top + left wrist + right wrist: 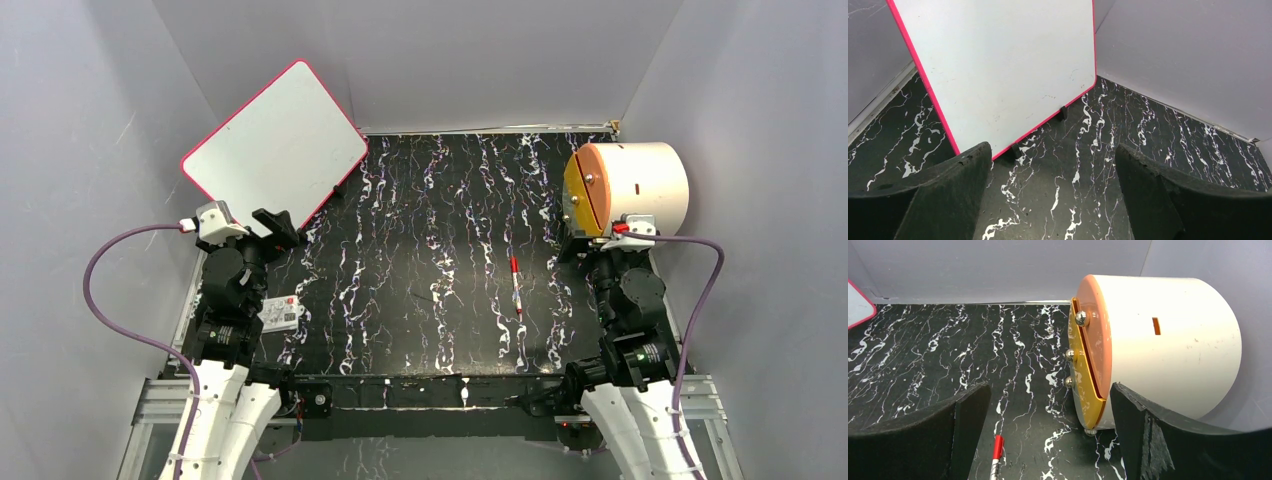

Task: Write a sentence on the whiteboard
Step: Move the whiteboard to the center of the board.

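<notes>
The whiteboard (275,140), propped at far left, is blank, the red marker (516,285) lies ungrasped at right, and the left gripper (1050,155) and right gripper (1049,392) have jaws apart and empty, so all the writing remains.

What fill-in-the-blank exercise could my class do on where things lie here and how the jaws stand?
1. The whiteboard stands propped at the far ____ corner of the table.
2. The marker lies on the table, to the ____ of its middle.
3. The jaws of the left gripper and the right gripper both stand ____.
4. The marker's far end is coloured ____.
Missing words: left; right; open; red.
</notes>
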Controlling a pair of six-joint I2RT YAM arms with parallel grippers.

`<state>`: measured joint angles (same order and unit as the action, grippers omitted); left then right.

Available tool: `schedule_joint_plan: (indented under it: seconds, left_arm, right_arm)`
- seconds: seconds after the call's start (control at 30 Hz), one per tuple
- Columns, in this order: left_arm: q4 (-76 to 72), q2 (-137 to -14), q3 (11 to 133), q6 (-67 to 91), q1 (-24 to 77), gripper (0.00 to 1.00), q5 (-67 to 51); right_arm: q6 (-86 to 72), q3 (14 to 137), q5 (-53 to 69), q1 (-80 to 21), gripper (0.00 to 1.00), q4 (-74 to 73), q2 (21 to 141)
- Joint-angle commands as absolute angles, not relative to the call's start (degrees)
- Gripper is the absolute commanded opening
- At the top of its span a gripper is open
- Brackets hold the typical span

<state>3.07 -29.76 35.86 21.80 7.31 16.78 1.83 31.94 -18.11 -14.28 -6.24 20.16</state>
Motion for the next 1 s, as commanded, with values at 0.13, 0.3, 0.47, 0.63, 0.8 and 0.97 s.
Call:
schedule_joint_plan:
  seconds: [0.13, 0.3, 0.47, 0.63, 0.8, 0.97]
  left_arm:
    - [3.82, -30.29, 37.2, 22.12, 7.47, 0.91, 19.79]
    - [6.06, -33.34, 38.72, 23.36, 7.47, 0.9, 23.31]
    - [9.33, -37.44, 40.25, 26.44, 7.47, 0.91, 25.96]
    - [12.71, -42.5, 40.94, 29.08, 7.47, 0.91, 24.39]
    - [16.74, -52.16, 44.56, 32.8, 7.47, 0.9, 27.81]
    - [17.19, -61.38, 47.32, 37.52, 7.47, 0.87, 26.64]
  right_arm:
    - [2.46, 32.01, -18.95, -14.47, 0.99, -3.7, 18.27]
    - [2.31, 31.86, -18.98, -14.4, 0.99, -3.78, 17.21]
    - [2.03, 31.75, -18.47, -14.45, 0.99, -3.92, 16.45]
    - [1.78, 31.73, -18.19, -14.46, 0.99, -3.92, 15.24]
    - [1.58, 31.9, -17.86, -14.43, 0.99, -4.33, 14.71]
    - [1.42, 31.82, -17.53, -14.48, 0.99, -4.36, 13.74]
